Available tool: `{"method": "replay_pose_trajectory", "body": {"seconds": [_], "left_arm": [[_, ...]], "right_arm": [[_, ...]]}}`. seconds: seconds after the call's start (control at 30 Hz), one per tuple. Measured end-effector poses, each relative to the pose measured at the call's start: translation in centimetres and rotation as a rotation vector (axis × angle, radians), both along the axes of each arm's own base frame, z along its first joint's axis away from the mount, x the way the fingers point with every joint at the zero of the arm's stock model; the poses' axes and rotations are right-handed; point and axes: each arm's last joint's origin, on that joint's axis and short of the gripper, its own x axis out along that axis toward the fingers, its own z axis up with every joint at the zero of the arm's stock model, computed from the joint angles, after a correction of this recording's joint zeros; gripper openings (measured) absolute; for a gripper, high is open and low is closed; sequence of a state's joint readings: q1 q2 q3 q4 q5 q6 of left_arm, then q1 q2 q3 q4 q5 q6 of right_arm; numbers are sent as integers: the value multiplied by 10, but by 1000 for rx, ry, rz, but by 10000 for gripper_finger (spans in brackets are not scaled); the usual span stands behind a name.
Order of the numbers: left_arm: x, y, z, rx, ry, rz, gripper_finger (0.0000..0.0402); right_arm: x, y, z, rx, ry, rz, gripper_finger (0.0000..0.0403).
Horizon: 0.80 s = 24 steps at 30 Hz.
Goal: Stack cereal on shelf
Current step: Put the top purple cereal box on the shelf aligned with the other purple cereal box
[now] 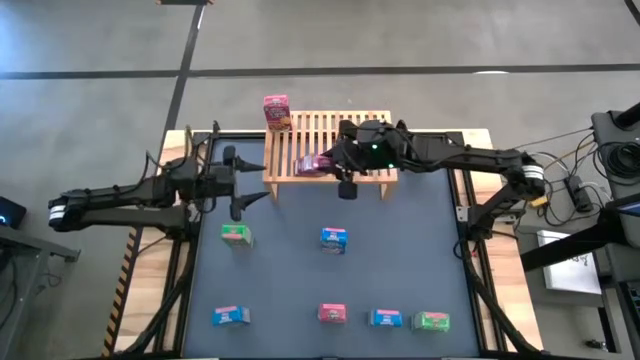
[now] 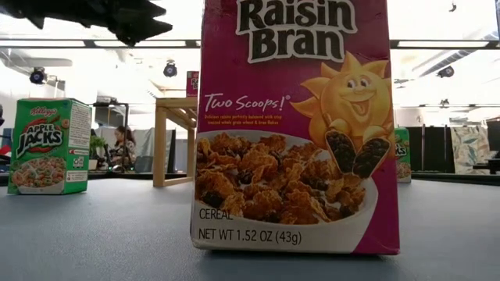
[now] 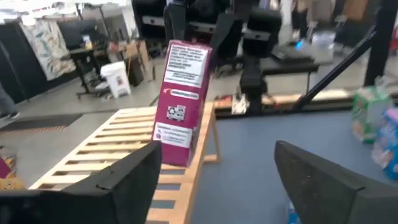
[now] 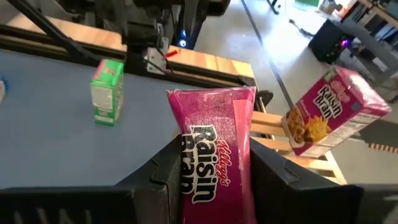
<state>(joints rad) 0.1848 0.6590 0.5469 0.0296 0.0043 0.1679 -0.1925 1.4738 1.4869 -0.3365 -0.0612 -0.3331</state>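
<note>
The wooden slatted shelf (image 1: 325, 140) stands at the table's far middle. One pink cereal box (image 1: 277, 112) stands upright on its far left corner and also shows in the left wrist view (image 3: 181, 102). My right gripper (image 1: 330, 166) is over the shelf's near part, shut on a second pink box (image 4: 214, 149). My left gripper (image 1: 250, 176) hovers open and empty just left of the shelf (image 3: 112, 155). Several more boxes stand on the table, among them a pink one (image 2: 297, 125) close to the low camera. My right gripper pinches the pink box between its two fingers (image 4: 168, 168), which lie on the box's two broad faces beside its narrow printed side (image 4: 211, 180). The arm reaches in from the table's right. Whether the box rests on the slats, I cannot tell.
On the dark mat stand a green box (image 1: 236, 234) and a blue box (image 1: 334, 239) in the middle. A blue (image 1: 231, 316), a pink (image 1: 332, 314), a blue (image 1: 386, 318) and a green box (image 1: 432, 321) stand along the near edge. The mat between is bare.
</note>
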Motion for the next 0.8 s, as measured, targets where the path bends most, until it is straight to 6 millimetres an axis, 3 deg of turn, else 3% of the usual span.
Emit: {"method": "replay_pose_trajectory", "body": {"seconds": [0.13, 0.27, 0.47, 0.8], "left_arm": [[15, 4, 2, 10, 55, 48, 332], [30, 7, 8, 46, 93, 52, 342], [53, 12, 15, 47, 134, 49, 332], [81, 17, 9, 29, 230, 46, 309]], "right_arm": [[9, 0, -5, 14, 6, 31, 127], [13, 0, -8, 21, 0, 49, 126], [13, 0, -7, 37, -6, 42, 125], [11, 0, -6, 38, -3, 43, 126]]}}
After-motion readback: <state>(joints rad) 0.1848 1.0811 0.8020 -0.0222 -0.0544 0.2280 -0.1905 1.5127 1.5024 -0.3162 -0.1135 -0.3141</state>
